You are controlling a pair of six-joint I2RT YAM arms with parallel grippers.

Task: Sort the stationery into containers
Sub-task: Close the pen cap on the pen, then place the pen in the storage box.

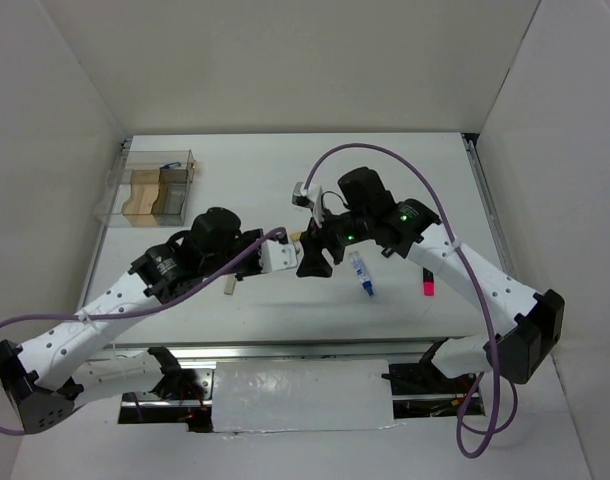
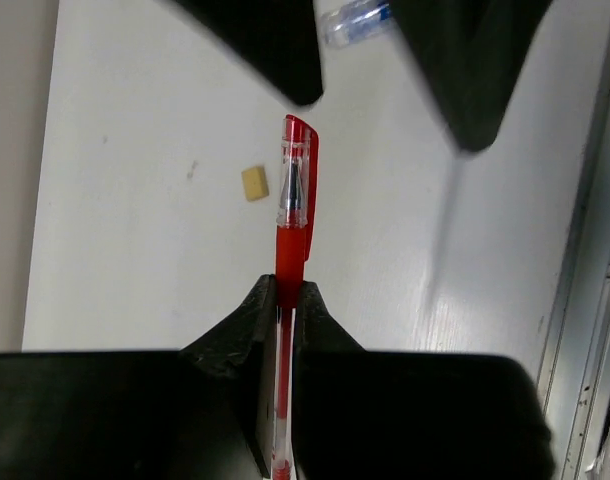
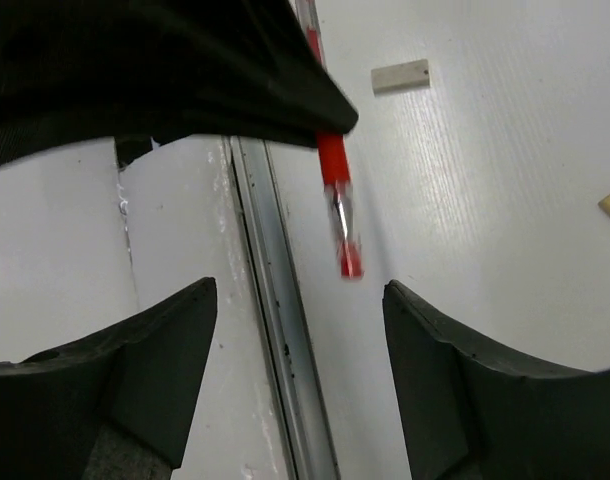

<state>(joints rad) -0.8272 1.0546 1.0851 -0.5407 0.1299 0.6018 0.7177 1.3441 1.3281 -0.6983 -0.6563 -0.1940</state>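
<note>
Left wrist view showed the left gripper (image 2: 287, 292) clamped on the red pen (image 2: 293, 200). Its fingers pinched the clear barrel, and the capped end stuck out ahead of them. Beyond the cap, the right gripper (image 2: 387, 125) had its two dark fingers (image 2: 275, 50) spread wide with nothing held between them. The pen pointed toward that gap and touched neither finger. A tan eraser (image 2: 254, 183) lay on the table (image 2: 135, 220) just left of the pen. The end of the tube (image 2: 353, 20) showed at the top edge between the right fingers.

Right wrist view showed the same from the other side. The pen came out from under the left gripper's dark body, above the open fingers, and a pale eraser (image 3: 400, 76) lay beyond it.

Top external view showed both grippers meeting near the middle of the table. The box (image 1: 155, 165) sat at the far left corner with tan and brown blocks (image 1: 153, 193) inside, well apart from the pen. The tube lay just right of the right gripper, and the marker (image 1: 427, 287) lay further right.
</note>
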